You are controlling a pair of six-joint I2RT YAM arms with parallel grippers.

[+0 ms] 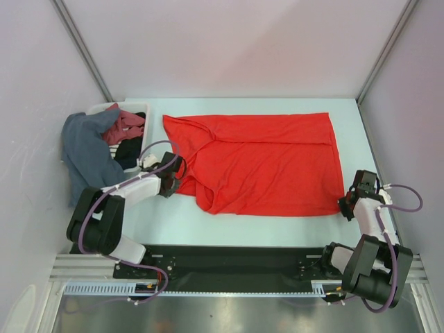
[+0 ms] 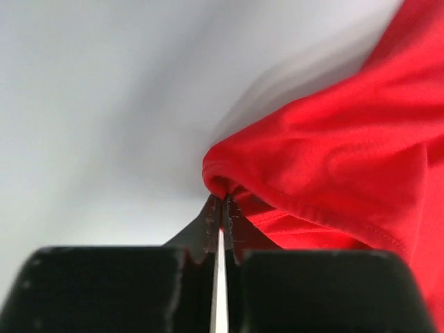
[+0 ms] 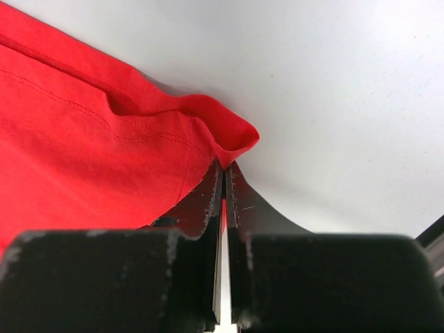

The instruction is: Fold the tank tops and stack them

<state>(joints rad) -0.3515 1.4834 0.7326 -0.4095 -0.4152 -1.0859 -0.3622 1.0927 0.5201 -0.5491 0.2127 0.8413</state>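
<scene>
Table (image 1: 159, 222): white work surface. The red top lies spread across its middle and the basket stands at its far-left corner.
Red tank top (image 1: 263, 163): lying flat, long side running left to right, rumpled in folds at its left end. It is held at two points on its near edge.
Basket (image 1: 135, 107): white plastic, holding maroon and dark cloth, with a grey garment (image 1: 87, 152) draped over its side. Whether the second tank top is among these cannot be told.
Left gripper (image 2: 222, 201): jaws together, pinching a rolled hem at the top's near-left edge.
Right gripper (image 3: 225, 166): jaws together, clamped on the near-right corner, with a fold of cloth at the tips.
Step in hand: judged to be the smoothing of the red top before folding, with both grips set and nothing stacked yet.
Next move: calls for opening both grippers to let go of the two held points, leaving the top spread on the table.
</scene>
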